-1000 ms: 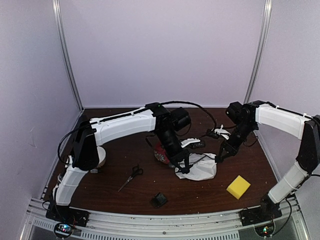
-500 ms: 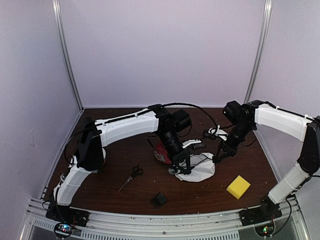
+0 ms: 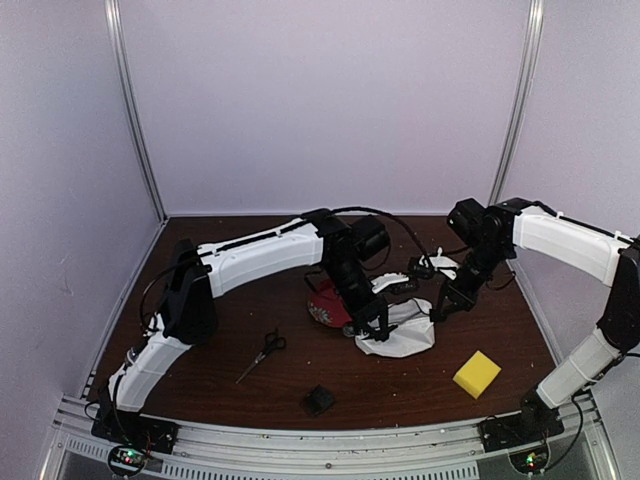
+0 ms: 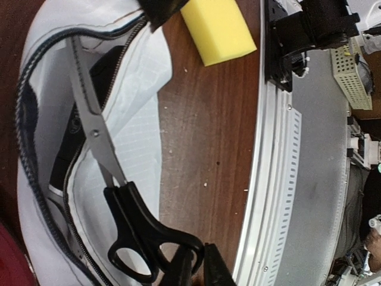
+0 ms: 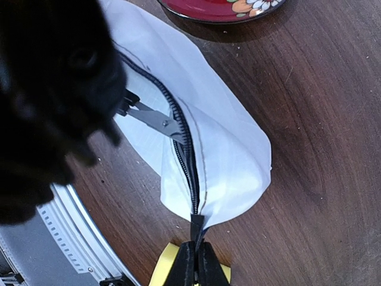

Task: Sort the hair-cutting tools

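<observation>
You had the first scissors entering the pouch that your closed right hand pinched, your left hand showing no clear grip, while the second scissors and block lay unsorted.

Soft, even light from above casts faint shadows on the table — the top view is grainy, the scissors gleam dully, and the near left arm blurs.

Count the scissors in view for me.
2. One pair of scissors lies flat on the table, left of the white pouch; the second pair pokes blades-first into the open pouch, handles by the left gripper. Others may be hidden inside.
</observation>
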You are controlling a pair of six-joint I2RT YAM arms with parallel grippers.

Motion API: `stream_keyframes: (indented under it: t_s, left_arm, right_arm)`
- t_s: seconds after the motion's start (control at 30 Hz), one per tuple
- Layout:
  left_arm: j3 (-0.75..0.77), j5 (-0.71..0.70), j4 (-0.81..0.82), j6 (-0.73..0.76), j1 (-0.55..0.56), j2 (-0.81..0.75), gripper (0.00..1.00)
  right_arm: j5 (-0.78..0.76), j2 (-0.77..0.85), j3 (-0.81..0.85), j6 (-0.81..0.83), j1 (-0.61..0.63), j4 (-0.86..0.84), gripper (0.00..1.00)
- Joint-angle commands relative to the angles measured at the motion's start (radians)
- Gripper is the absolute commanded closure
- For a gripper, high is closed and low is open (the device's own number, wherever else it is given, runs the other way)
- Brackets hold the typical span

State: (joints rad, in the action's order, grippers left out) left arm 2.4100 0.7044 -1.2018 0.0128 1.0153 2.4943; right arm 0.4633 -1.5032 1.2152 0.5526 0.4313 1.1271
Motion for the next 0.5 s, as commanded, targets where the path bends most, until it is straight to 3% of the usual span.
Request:
stream_keyframes:
  t_s: [0.0, 0.17, 0.33, 0.47]
  left_arm:
    - [-0.046, -0.188, 0.129, -0.051, -0.039, -0.117, 0.79]
    - [-0.152, -0.255, 0.212, -0.073, -0.044, -0.223, 0.69]
    - [-0.229, -0.257, 0.243, -0.096, -0.044, -0.329, 0.63]
    - [-0.417, -0.295, 0.329, -0.164, -0.047, -0.453, 0.62]
  right_arm:
    - [0.021, 0.039, 0.022, 0.041, 0.022, 0.021, 0.98]
    - [0.005, 0.040, 0.024, 0.032, 0.021, 0.014, 0.94]
    - [-0.022, 0.064, 0.024, 0.042, 0.021, 0.020, 0.75]
    - [-0.042, 0.128, 0.009, 0.087, 0.021, 0.021, 0.59]
